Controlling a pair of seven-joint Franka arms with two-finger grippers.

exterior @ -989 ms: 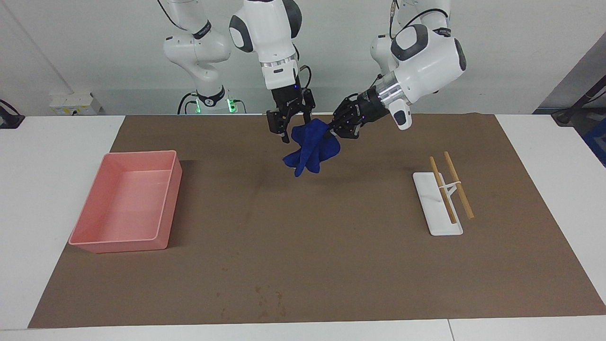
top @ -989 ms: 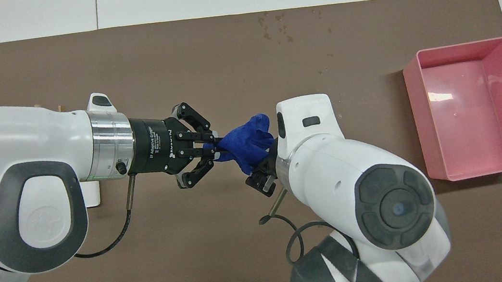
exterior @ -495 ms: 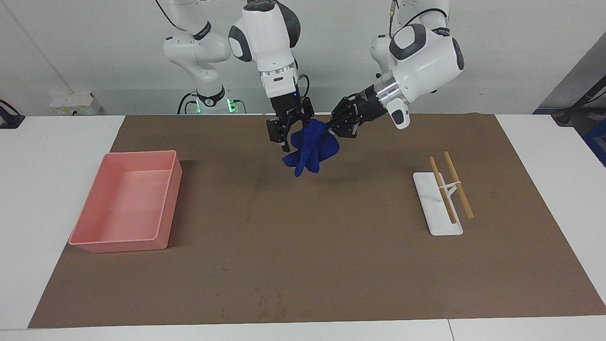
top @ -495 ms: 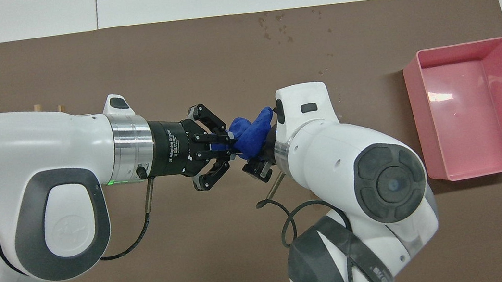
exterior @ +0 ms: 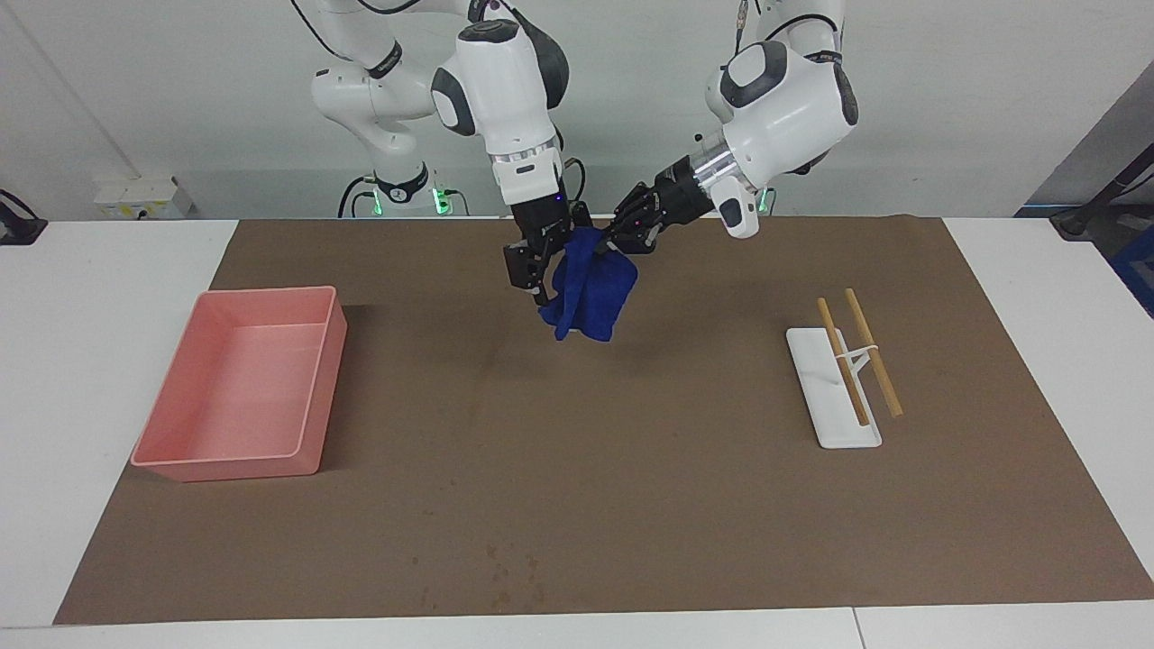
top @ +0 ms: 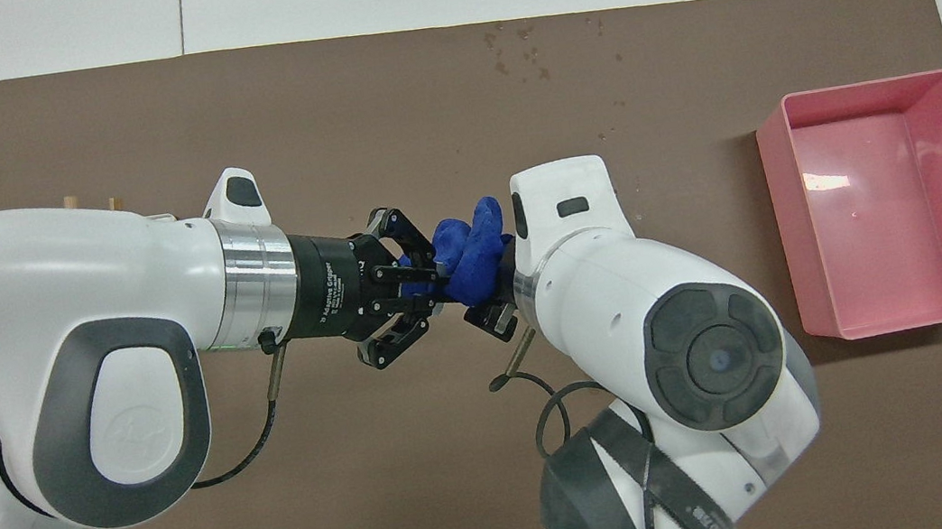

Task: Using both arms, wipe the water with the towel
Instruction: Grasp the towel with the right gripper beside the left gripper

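Handover step: the left gripper [exterior: 606, 245] is clenched on the blue towel [exterior: 590, 293], which hangs in the air over the brown mat [exterior: 631, 469], while the right gripper [exterior: 536, 270] stands spread around its other edge, not yet gripping. Next, the right gripper must close on the towel, then carry it to the water drops [exterior: 509, 563]

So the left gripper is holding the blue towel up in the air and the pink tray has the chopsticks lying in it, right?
Not quite. The pink tray holds no chopsticks; the chopsticks lie on the white rest toward the left arm's end of the table, as the facing view shows. The rest stands: the left gripper is shut on the blue towel, which hangs above the brown mat.
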